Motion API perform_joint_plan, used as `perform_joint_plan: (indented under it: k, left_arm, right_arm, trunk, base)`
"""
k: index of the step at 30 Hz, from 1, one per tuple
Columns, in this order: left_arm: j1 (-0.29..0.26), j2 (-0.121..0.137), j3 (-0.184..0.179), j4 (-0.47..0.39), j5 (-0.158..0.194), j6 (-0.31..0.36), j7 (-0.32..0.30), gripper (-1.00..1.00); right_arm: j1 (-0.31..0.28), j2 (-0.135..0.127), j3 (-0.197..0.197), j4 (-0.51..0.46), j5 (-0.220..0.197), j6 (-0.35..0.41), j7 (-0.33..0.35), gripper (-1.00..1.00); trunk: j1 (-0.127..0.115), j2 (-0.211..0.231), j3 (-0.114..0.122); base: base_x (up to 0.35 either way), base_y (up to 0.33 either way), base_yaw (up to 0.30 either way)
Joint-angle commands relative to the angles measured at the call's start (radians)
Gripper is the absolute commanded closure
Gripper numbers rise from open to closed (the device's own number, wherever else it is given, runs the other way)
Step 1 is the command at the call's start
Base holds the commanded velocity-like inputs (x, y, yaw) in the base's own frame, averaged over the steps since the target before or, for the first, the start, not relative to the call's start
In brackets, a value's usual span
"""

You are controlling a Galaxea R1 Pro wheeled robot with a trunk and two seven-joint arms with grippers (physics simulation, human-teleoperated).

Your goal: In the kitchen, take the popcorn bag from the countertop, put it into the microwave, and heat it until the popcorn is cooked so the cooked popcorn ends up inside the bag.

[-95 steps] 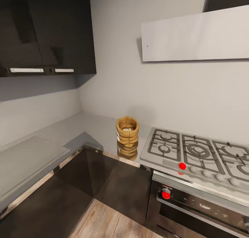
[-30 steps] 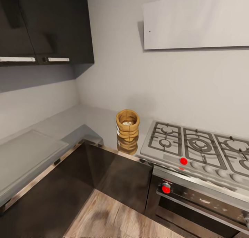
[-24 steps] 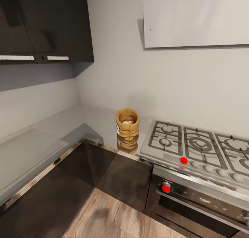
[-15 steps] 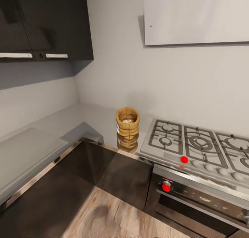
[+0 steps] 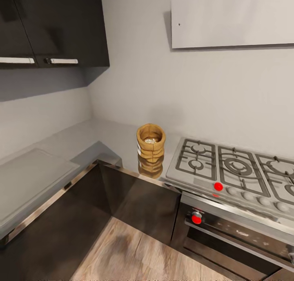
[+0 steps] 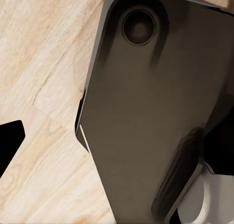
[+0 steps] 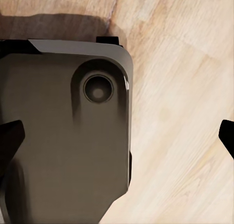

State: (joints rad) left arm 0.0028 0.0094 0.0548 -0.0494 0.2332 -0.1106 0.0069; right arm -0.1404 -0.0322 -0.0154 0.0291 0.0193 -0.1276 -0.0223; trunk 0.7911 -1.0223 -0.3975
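- One bag [image 5: 150,144] stands upright on the grey tabletop [image 5: 73,144], in the corner part, just beside the left edge of the hob [image 5: 232,173].
- Small pale bits of popcorn [image 5: 151,140] show inside its open top.
- Its shiny copy shows on the tabletop right under it.
- Both pincers are far from the bag. The wrist views look down at the wood floor [image 7: 185,87], not at the tabletop.
- Left pincer: one dark fingertip [image 6: 9,141] shows at the picture's edge. I cannot tell how wide it stands.
- Right pincer [image 7: 117,136]: two dark fingertips [image 7: 9,141] show at opposite edges of the picture, so it stands wide, with nothing in it.
- Since the earliest picture the whole head view has shifted, so the camera moved. The bag sits by the hob just as before.
- The dark wall cupboards [image 5: 53,24] and the pale panel [image 5: 232,16] on the wall now sit higher in the picture, and more floor shows at the bottom.
- The head view gives the bag, the hob and the oven [image 5: 237,236] with its red knobs.
- Each wrist view gives a big dark part of the robot's base [image 6: 146,117] over the floor.
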Motion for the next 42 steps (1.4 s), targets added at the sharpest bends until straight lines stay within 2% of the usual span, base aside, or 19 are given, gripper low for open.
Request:
perform_joint_plan:
  k: [1,20,42]
  left_arm:
    - [0.000,0.000,0.005,-0.001,0.000,-0.001,0.001,-1.00]
    - [0.000,0.000,0.005,-0.001,0.000,0.000,0.001,-1.00]
    - [0.001,-0.002,0.005,-0.001,0.000,-0.003,0.001,-1.00]
  right_arm:
    - [-0.001,0.000,-0.002,0.003,0.002,-0.006,-0.002,-1.00]
    - [-0.001,0.002,-0.002,0.003,0.003,-0.006,-0.002,-1.00]
    - [-0.001,-0.002,-0.001,0.003,0.004,-0.014,-0.002,-1.00]
  trunk:
    - [0.000,-0.001,-0.003]
    - [0.000,-0.001,-0.032]
    - [0.000,-0.001,-0.033]
  base:
    - [0.000,0.000,0.000]
    - [0.000,0.000,0.000]
    - [-0.030,0.000,0.000]
